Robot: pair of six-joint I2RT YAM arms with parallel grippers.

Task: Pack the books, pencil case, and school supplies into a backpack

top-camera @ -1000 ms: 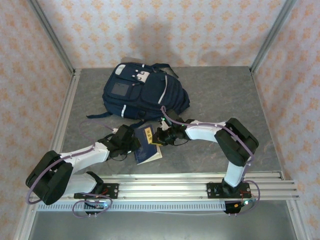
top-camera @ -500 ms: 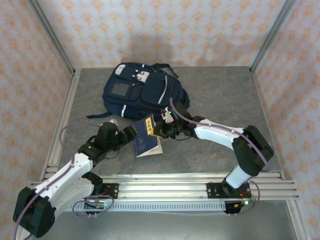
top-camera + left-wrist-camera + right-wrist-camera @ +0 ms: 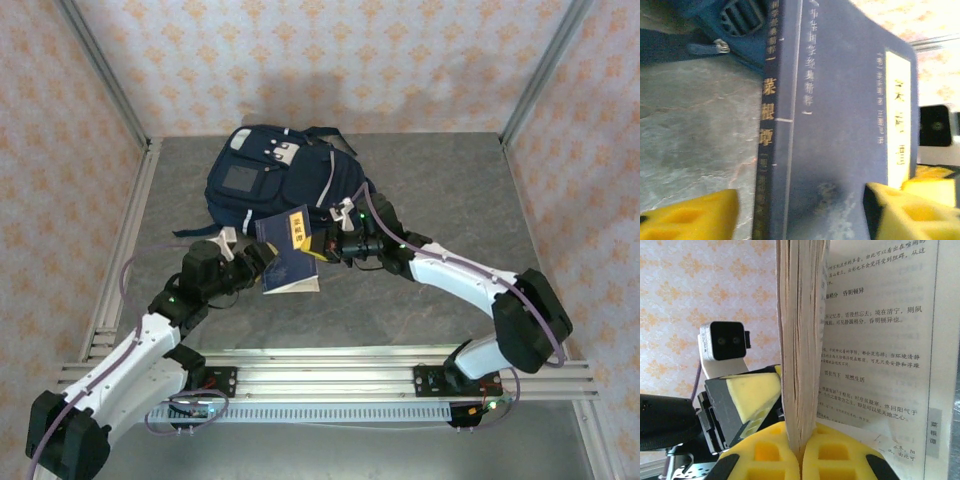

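Observation:
A navy blue book (image 3: 284, 254) with a yellow label is propped at a tilt just in front of the navy backpack (image 3: 285, 180). My right gripper (image 3: 325, 248) is shut on the book's page block (image 3: 799, 340), and one printed page (image 3: 880, 340) fans open beside it. My left gripper (image 3: 253, 262) is at the book's spine side. In the left wrist view its yellow fingers (image 3: 690, 215) straddle the spine and cover (image 3: 840, 125), open, with bare table between the left finger and the spine. The backpack's zipper edge (image 3: 715, 22) lies just beyond.
The grey tabletop (image 3: 440, 190) has free room to the right of the backpack. Metal rails (image 3: 400, 365) run along the near edge. Patterned walls enclose the back and sides. The right wrist camera faces my left gripper closely.
The book has travelled away from the near edge toward the backpack and tilted up, still in the right gripper. The left arm has stretched forward, following alongside it.

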